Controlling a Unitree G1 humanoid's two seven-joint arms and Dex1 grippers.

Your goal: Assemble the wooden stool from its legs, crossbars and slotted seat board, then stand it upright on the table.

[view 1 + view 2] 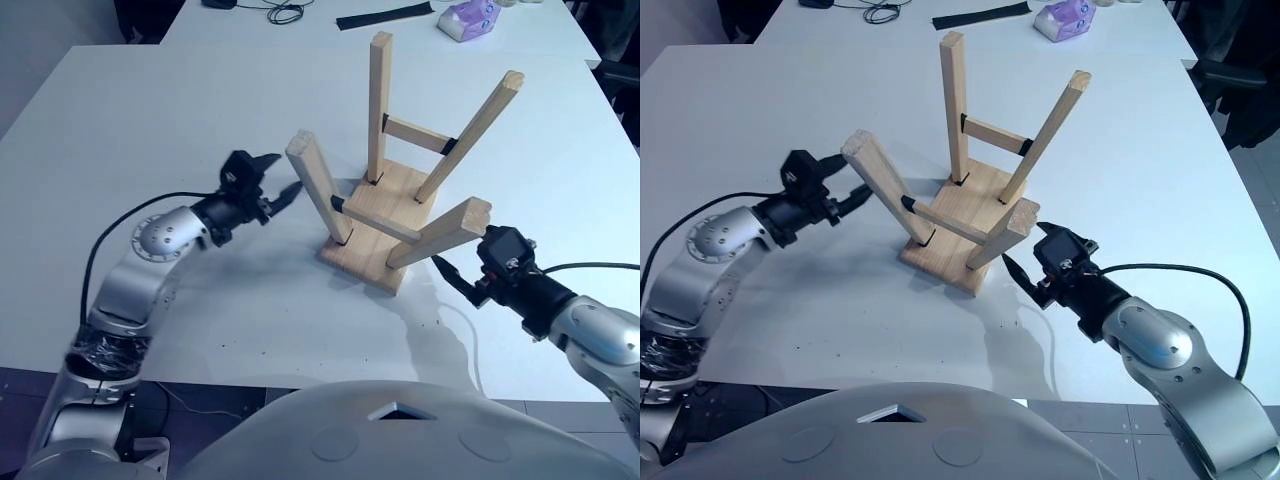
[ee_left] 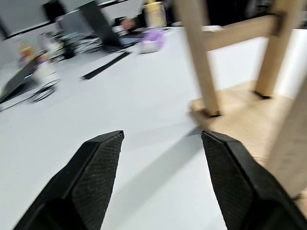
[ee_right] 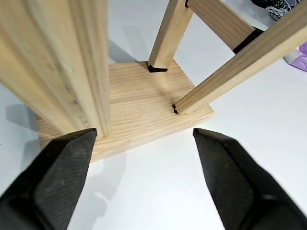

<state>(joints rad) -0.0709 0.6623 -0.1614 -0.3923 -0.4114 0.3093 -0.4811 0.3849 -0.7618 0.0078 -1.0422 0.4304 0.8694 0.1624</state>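
The wooden stool stands upside down on the white table (image 1: 150, 110), its seat board (image 1: 392, 192) flat on the top. All its legs point up and splay outward, and two crossbars (image 1: 418, 135) join them in pairs. My left gripper (image 1: 280, 178) is open just left of the near-left leg (image 1: 320, 195), not touching it. The left wrist view has its fingers (image 2: 98, 167) apart, with the seat board (image 2: 240, 103) ahead. My right gripper (image 1: 1025, 255) is open beside the near-right leg (image 1: 1000, 235). In the right wrist view that leg (image 3: 72, 62) stands by one finger (image 3: 67, 163).
A purple packet (image 1: 468, 18), a black strip (image 1: 385, 16) and cables (image 1: 285, 12) lie on the second table behind. A dark chair (image 1: 622, 80) is at the far right. Bare tabletop stretches left of the stool and in front of it.
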